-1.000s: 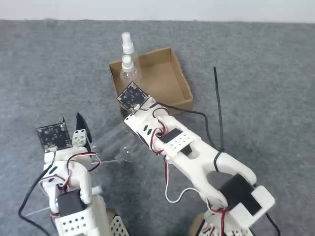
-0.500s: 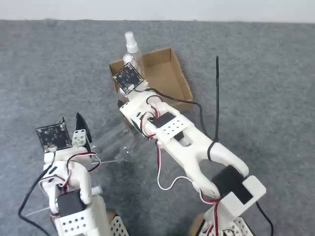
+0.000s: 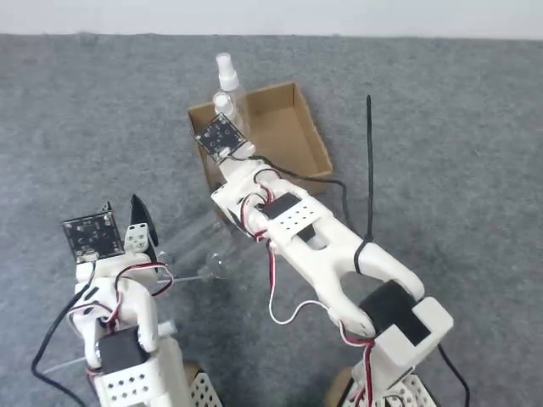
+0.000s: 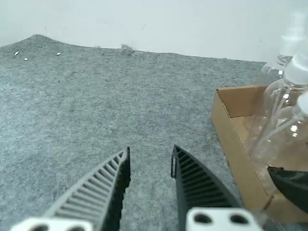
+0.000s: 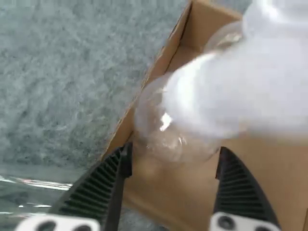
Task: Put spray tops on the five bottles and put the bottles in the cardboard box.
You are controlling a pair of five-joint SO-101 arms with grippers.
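Observation:
The cardboard box [image 3: 284, 140] lies open at the back of the grey mat. Three clear bottles with white spray tops [image 3: 225, 69] stand together at its left side. My right gripper [image 5: 171, 180] is open over the box's left wall, and the nearest bottle [image 5: 175, 132] stands between its fingertips, its white top close to the camera. Back at the near left, my left gripper [image 4: 150, 166] is open over bare mat with nothing in it. From there the box [image 4: 230, 137] and the bottles [image 4: 284, 94] show off to one side.
A clear bottle [image 3: 208, 250] lies on its side on the mat between the two arms. A thin tube [image 3: 182, 275] lies beside it. A black cable [image 3: 371, 161] runs along the mat right of the box. Open mat stretches left and right of the box.
My right arm has pushed forward over the box's left wall up to the standing bottles, and the nearest bottle has shifted slightly back. The left arm has stayed still.

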